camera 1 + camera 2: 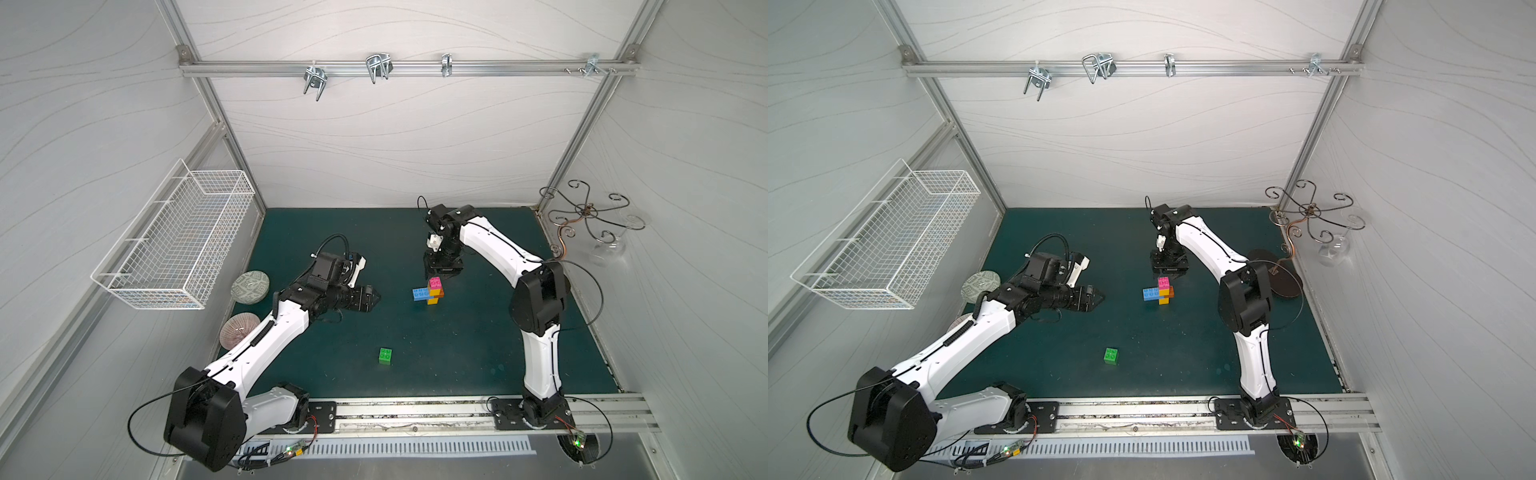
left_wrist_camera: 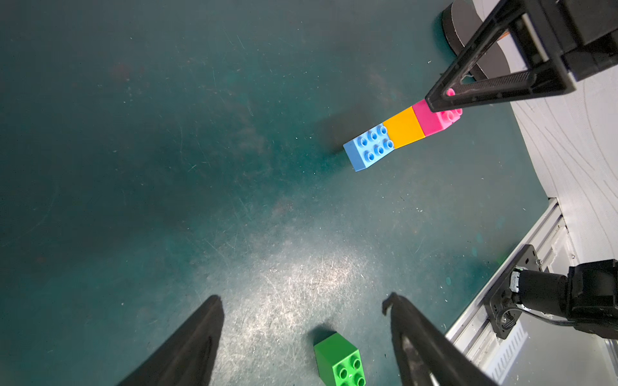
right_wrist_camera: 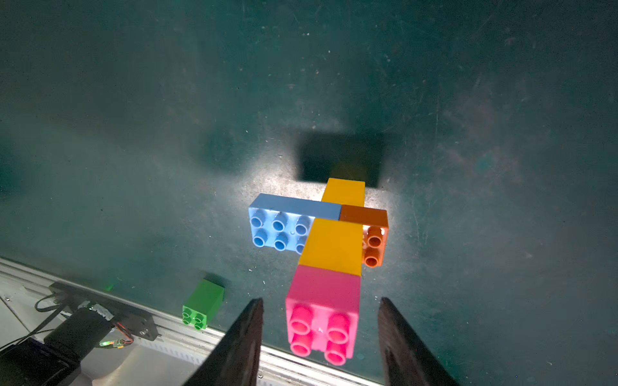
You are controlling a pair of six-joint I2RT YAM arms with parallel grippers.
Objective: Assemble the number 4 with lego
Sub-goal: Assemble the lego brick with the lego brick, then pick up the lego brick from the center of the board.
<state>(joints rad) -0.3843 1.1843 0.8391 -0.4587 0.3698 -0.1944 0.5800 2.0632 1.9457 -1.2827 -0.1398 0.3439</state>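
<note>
Lego stack (image 1: 432, 291) of pink, yellow, orange and blue bricks rested mid-tabletop (image 1: 457, 365) in both top views. The green brick (image 1: 385, 356) lay apart from it, nearer the front rail. The surface was dark teal, enclosed by pale wavy-lined panels, with a white wire basket (image 1: 174, 237) on a side wall. In the left wrist view, the left claw (image 2: 302, 300) was spread above scuffed, glare-lit surface. In the right wrist view, the right claw (image 3: 321, 299) was spread either side of the pink brick (image 3: 322, 310), clear of it.

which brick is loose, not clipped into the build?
The green brick. It sits alone on the mat nearer the front rail, apart from the multicoloured figure of joined pink, yellow, orange and blue bricks.
</note>
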